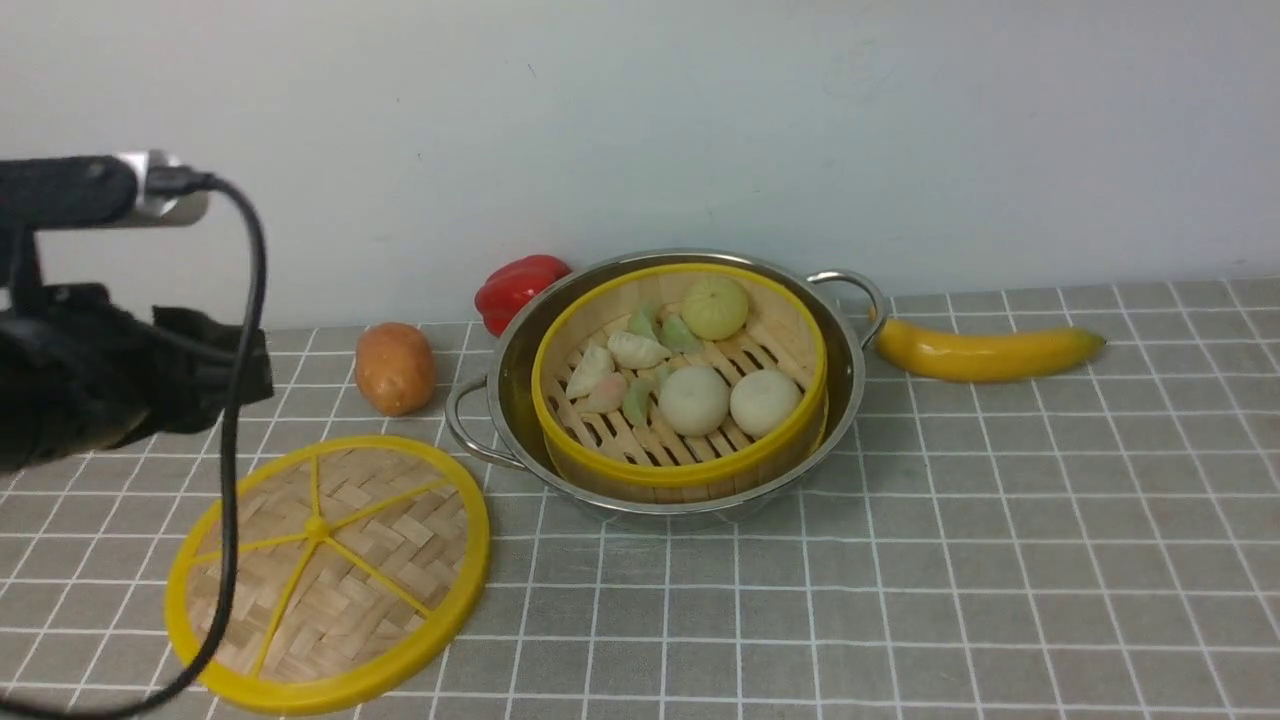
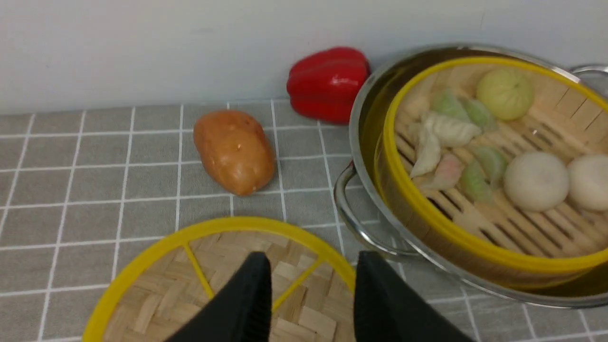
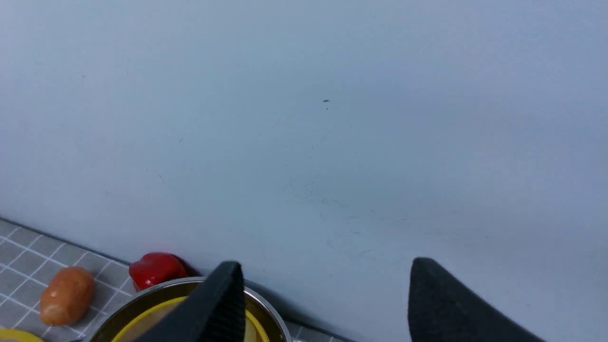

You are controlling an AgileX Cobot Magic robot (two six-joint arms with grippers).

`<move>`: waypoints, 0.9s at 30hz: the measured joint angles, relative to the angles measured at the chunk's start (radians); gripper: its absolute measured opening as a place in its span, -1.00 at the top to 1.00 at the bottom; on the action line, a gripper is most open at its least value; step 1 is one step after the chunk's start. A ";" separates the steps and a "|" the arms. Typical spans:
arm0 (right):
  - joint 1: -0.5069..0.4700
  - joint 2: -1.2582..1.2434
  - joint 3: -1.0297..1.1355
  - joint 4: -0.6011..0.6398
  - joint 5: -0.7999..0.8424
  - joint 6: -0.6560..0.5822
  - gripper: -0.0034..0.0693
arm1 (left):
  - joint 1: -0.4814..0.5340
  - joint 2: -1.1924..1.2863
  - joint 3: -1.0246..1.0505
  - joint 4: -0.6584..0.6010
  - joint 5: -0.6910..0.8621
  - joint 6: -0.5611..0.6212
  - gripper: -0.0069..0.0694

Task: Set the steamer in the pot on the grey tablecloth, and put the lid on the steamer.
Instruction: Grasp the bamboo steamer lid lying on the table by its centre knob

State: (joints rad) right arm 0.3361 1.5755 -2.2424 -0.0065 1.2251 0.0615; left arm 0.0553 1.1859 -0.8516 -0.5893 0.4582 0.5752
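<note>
The lid (image 2: 156, 285) runs off the picture's edge under the left claw (image 2: 313, 256), its hub hidden behind it. Below the right claw (image 3: 327, 262), the pot (image 3: 175, 282) and steamer (image 3: 152, 308) show only a cropped arc, partly behind that claw.

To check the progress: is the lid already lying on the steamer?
No, the lid lies flat on the grey tablecloth to the left of the pot, and the steamer inside the pot is uncovered.
</note>
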 joint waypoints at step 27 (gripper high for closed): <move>0.000 -0.712 0.785 -0.048 0.010 0.031 -0.36 | 0.000 0.596 -0.350 0.439 0.374 -0.493 0.18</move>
State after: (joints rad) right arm 0.3361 0.8639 -1.4576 -0.0543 1.2350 0.0925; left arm 0.0553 1.7814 -1.2012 -0.1506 0.8324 0.0825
